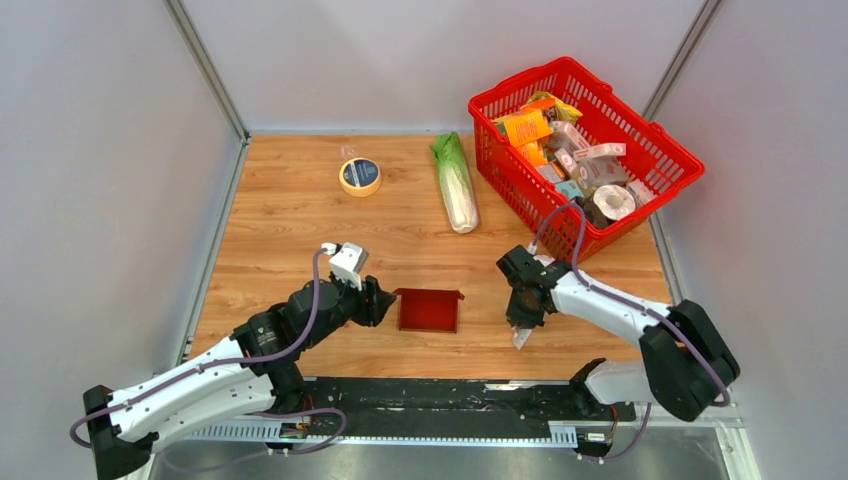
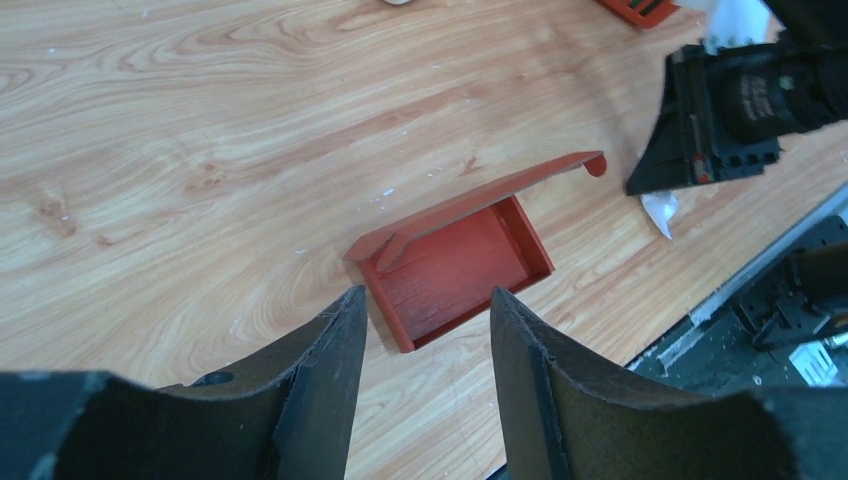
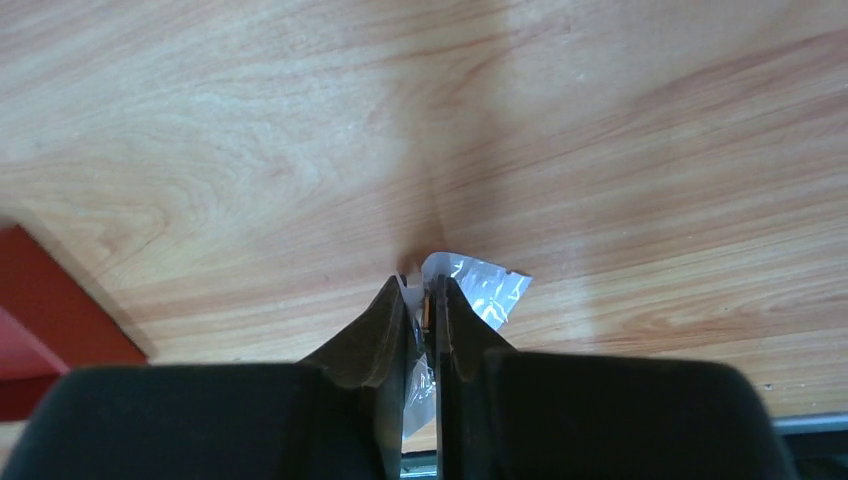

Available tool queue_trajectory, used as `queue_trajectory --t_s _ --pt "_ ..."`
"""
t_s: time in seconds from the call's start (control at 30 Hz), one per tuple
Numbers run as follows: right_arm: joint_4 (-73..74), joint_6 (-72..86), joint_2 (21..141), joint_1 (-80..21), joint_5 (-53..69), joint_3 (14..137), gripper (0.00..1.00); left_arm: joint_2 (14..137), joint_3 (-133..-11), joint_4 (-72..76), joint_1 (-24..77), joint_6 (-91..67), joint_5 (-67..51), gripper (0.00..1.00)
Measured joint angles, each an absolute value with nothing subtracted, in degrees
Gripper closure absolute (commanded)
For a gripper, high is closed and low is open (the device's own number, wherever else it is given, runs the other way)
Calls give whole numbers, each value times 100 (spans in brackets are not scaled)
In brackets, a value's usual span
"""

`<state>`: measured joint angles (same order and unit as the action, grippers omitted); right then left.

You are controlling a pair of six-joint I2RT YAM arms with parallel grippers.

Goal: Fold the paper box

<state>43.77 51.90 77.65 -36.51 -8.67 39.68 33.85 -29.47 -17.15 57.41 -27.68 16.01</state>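
The paper box lies on the wooden table as a shallow dark-red tray, its open side up. In the left wrist view the paper box has its long lid flap raised along the far side. My left gripper hovers just left of the box, and its jaws stand open with nothing between them. To the right of the box, my right gripper points down at the table. Its jaws are shut on a small clear plastic packet, also visible as the packet.
A red mesh basket full of packaged goods stands at the back right. A napa cabbage and a tape roll lie near the back. A black rail runs along the table's near edge.
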Motion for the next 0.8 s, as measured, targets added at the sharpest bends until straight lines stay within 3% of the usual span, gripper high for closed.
queue_trajectory --t_s 0.2,0.4,0.57,0.8 --pt "4038 4703 6624 -4185 -976 3780 91 3387 -2910 -1835 5741 -3135 2029 44" --pt "3439 4309 6027 -6136 -1599 4265 87 3363 -2849 -2161 5741 -3636 2591 46" --pt "2982 4023 6945 -6993 -2274 5179 88 3050 -2600 -2414 5741 -3981 2882 46" --pt "3291 4165 8744 -7301 -3350 6379 82 2530 -2473 -2821 5741 -4233 3011 46"
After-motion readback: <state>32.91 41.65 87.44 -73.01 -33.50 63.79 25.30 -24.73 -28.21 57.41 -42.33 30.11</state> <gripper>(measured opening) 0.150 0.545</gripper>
